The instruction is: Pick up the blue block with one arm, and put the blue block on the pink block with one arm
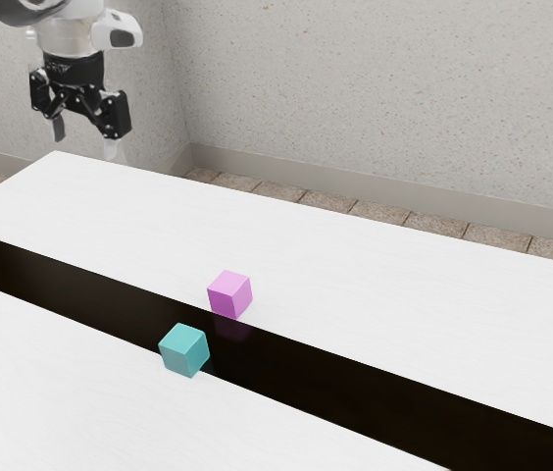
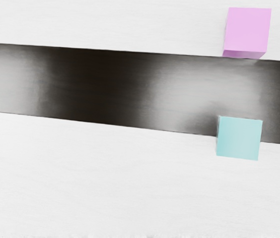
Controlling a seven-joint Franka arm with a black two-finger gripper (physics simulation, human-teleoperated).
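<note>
While your end effector [image 1: 85,137] hangs high up near the wall in the exterior view, its two fingers stand apart and hold nothing. The blue block [image 1: 184,349] sits on the white tabletop [image 1: 404,265], at the near edge of a dark stripe [image 1: 375,388]. The pink block [image 1: 229,293] sits close by, at the far edge of that stripe. The two blocks do not touch.

What could go wrong? The blocks are close together. If you come down a little off, a finger could bump the pink block and push it away. If you close on a corner of the blue block and not on its flat sides, it could twist or slip out. The blue block is well below your end effector and off toward the exterior view's right, so you have a long way to go.

In the wrist view you look down on both blocks. The blue block [image 2: 239,138] is not in the middle of this picture, so it seems your end effector is not over it yet. If you go straight down from here, you would likely land on bare tabletop [image 2: 105,188] and miss. The pink block [image 2: 247,32] lies across the dark stripe [image 2: 105,84] from the blue one.
</note>
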